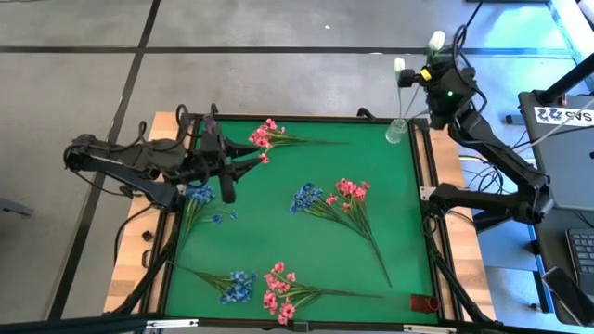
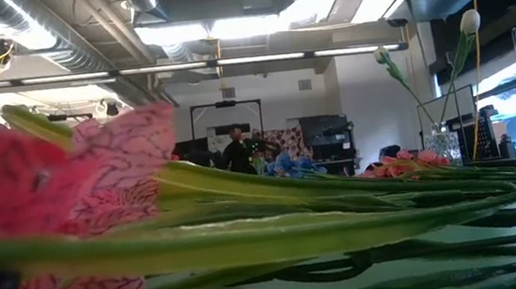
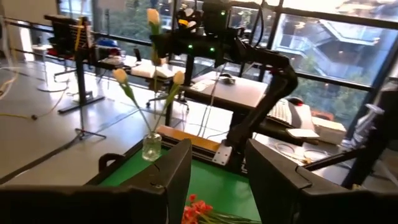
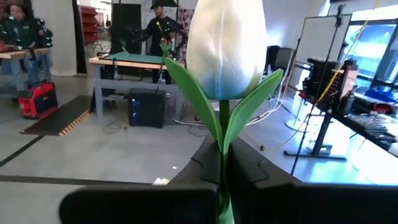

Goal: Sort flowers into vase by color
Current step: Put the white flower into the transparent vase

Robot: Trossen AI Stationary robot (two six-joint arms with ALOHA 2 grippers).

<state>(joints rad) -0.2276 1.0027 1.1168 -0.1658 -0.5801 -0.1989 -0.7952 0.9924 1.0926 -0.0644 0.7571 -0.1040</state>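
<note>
The right end effector (image 1: 434, 67) is raised above the far right corner of the bench (image 1: 371, 186), its fingers closed on the thin green stem of a white tulip (image 4: 227, 46). In the right wrist view the smooth, egg-shaped bud stands upright between two pointed leaves, with the stem pinched between the dark fingers. Just below it, a small clear glass vase (image 1: 396, 131) stands on the green mat at the far right corner. In the left wrist view two pale tulip buds (image 3: 120, 76) lean out of the vase on slender stems.

The left end effector (image 1: 243, 158) hangs over the far left part of the mat, its flat dark fingers (image 3: 174, 168) spread apart and holding nothing. A pink spray (image 1: 264, 135) lies just beyond it, and a blue spray (image 1: 200, 195) lies just nearer.

Mid-mat, a blue cluster (image 1: 304, 197) and a pink cluster (image 1: 348, 190) lie side by side, their long stems fanning toward the near right. At the near edge are another blue spray (image 1: 239, 284) and a pink one (image 1: 278, 292) with veined petals. A small red object (image 1: 425, 302) sits at the near right corner.
</note>
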